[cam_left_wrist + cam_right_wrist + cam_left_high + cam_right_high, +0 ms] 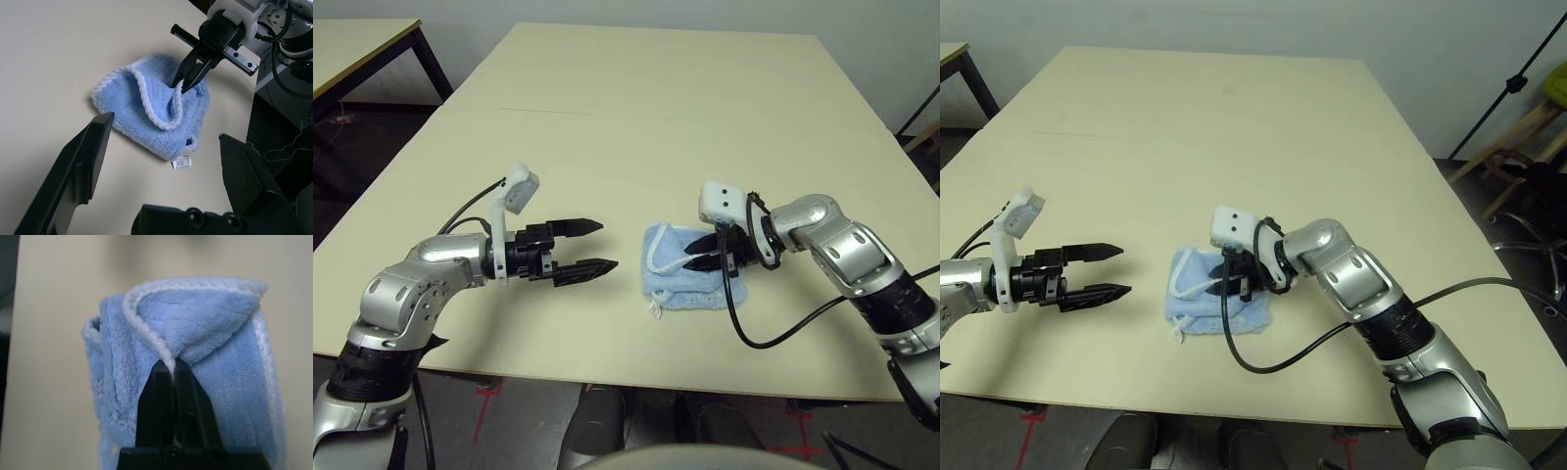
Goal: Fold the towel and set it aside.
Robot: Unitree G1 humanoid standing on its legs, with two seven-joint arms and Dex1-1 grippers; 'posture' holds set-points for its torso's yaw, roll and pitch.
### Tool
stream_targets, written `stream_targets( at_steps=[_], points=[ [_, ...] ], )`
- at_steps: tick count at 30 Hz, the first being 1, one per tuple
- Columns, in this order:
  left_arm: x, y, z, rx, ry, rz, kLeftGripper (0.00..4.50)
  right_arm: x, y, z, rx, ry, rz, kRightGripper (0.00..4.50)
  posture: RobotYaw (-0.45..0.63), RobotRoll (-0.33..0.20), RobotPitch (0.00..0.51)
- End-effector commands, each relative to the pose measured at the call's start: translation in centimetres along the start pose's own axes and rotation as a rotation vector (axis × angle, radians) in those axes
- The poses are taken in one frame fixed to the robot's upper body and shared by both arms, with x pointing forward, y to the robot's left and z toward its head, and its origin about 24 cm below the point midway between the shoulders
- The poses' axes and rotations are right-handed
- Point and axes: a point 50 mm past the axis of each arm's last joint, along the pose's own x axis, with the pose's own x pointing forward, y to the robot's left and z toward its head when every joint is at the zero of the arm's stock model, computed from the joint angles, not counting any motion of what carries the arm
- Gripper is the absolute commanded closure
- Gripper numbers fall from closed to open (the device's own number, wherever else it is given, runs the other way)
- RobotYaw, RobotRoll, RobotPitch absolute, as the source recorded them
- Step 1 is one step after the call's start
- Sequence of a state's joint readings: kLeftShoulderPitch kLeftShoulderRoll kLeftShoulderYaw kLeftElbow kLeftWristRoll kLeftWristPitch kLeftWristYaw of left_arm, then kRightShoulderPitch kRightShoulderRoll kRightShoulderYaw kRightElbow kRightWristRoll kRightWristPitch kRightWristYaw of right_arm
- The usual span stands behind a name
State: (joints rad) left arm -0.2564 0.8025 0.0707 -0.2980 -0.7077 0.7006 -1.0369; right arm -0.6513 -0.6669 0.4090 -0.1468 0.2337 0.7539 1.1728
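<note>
Towel point(677, 269) — one, bunched — pinched by right hand point(693, 257); left hand point(597, 247) spread wide, empty.

fluffy terry towel point(146, 105), matt tbl point(636, 117)

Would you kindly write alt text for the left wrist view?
The right tool pinches the white-stitched edge of a folded light blue towel on a beige table. The left tool frames the view, open, with the towel's white label nearest.
</note>
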Motion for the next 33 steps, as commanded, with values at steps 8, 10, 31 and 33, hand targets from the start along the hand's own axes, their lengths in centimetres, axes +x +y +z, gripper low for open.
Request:
stream_targets(
  at_steps=[8, 10, 31, 33],
  points=[
    [0.3, -0.4, 0.0, -0.015, 0.007, -0.046, 0.0, -4.1, 2.2, -2.4, 0.453, -0.18, -0.035, 4.46, 0.14, 0.0, 0.116],
    [0.5, -0.4, 0.0, -0.018, 0.009, -0.055, 0.0, -4.9, 2.6, -2.6, 0.511, -0.207, -0.044, 4.46, 0.14, 0.0, 0.116],
    [2.1, 0.2, 0.8, 0.0, 0.0, -0.114, 0.0, -7.0, 3.7, -7.5, 1.067, -0.345, -0.197, 2.4, 0.08, 0.0, 0.11],
    [2.2, 0.2, 1.0, 0.0, -0.001, -0.114, 0.0, -7.9, 3.7, -7.6, 1.056, -0.338, -0.223, 1.61, 0.08, 0.0, 0.11]
  ],
)
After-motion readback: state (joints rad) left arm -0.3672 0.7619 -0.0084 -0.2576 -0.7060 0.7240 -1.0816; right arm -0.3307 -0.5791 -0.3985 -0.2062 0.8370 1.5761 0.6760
